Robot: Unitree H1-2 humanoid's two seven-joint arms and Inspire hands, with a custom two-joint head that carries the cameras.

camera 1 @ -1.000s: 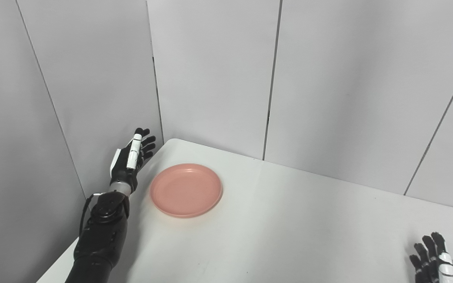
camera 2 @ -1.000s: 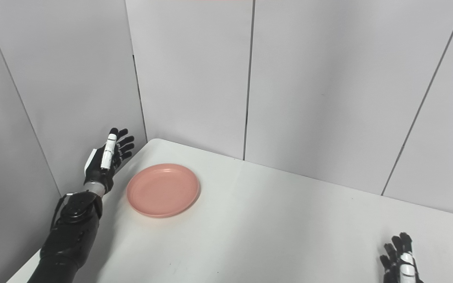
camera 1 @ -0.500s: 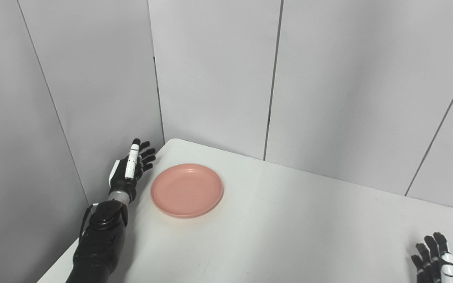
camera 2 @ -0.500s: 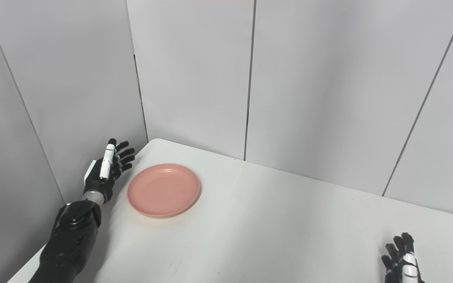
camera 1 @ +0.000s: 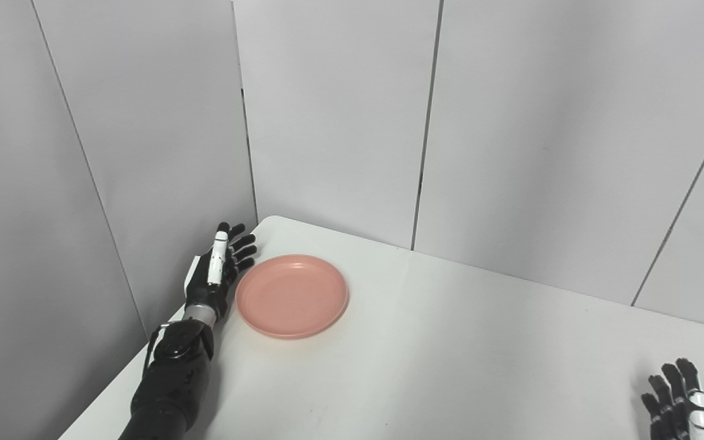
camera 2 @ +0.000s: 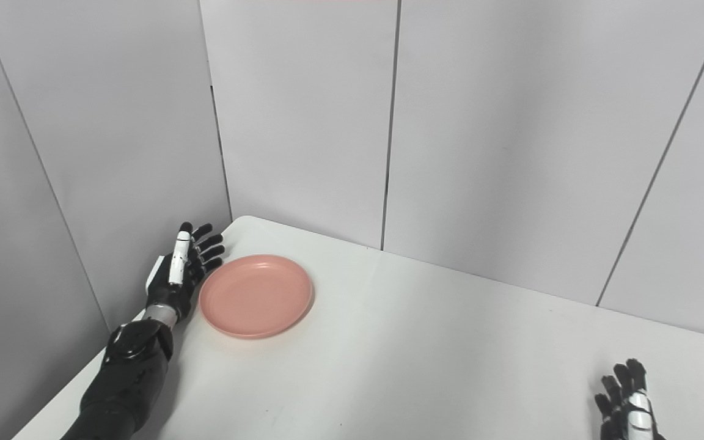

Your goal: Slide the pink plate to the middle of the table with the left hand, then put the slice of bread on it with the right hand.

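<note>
Nothing done yet: pink plate (camera 1: pixel 291 296) sitting near the table's (camera 1: pixel 450 360) far-left corner, slide and bread both pending, no bread in view. Left hand (camera 1: pixel 217 275) open, empty, now closing in beside the plate rim versus earlier. Right hand (camera 1: pixel 682 406) waiting, fingers spread, empty.

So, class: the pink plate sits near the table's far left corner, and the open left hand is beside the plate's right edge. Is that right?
Not quite. The pink plate does sit near the far left corner of the table, but the open left hand is beside the plate's left edge, not its right. The left eye view shows this.
</note>
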